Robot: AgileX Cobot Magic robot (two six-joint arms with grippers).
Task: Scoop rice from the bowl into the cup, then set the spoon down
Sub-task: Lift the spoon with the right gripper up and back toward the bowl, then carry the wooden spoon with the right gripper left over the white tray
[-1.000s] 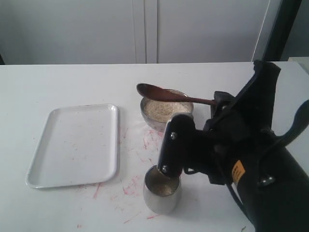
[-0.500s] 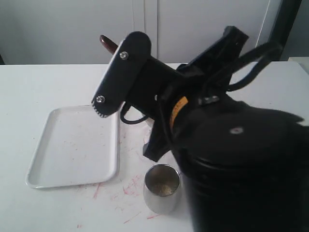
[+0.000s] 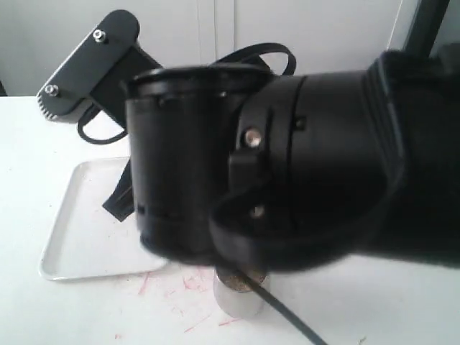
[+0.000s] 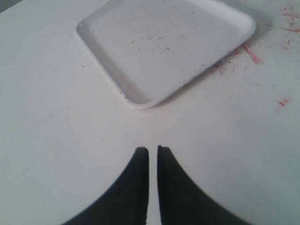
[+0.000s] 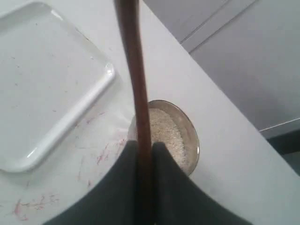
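Observation:
My right gripper [image 5: 144, 143] is shut on the slim handle of the dark wooden spoon [image 5: 135, 70]; the spoon's oval end runs out of the right wrist view. Beneath the handle sits the steel bowl [image 5: 193, 140] holding a heap of pale rice [image 5: 165, 131]. In the exterior view the right arm fills most of the picture, with one gripper finger [image 3: 90, 66] raised at the upper left; spoon and bowl are hidden there. Only the lower part of the steel cup [image 3: 241, 298] shows under the arm. My left gripper [image 4: 153, 150] is slightly open and empty above bare table.
A white rectangular tray [image 3: 79, 237] lies on the left of the table, also seen as the tray [image 4: 164, 42] and the tray [image 5: 47, 93]. Red scribble marks [image 3: 190, 284] stain the white tabletop between tray and cup. White cabinet doors stand behind.
The right arm has swung up and to the left with the spoon. It now covers the bowl and the top of the cup in the exterior view.

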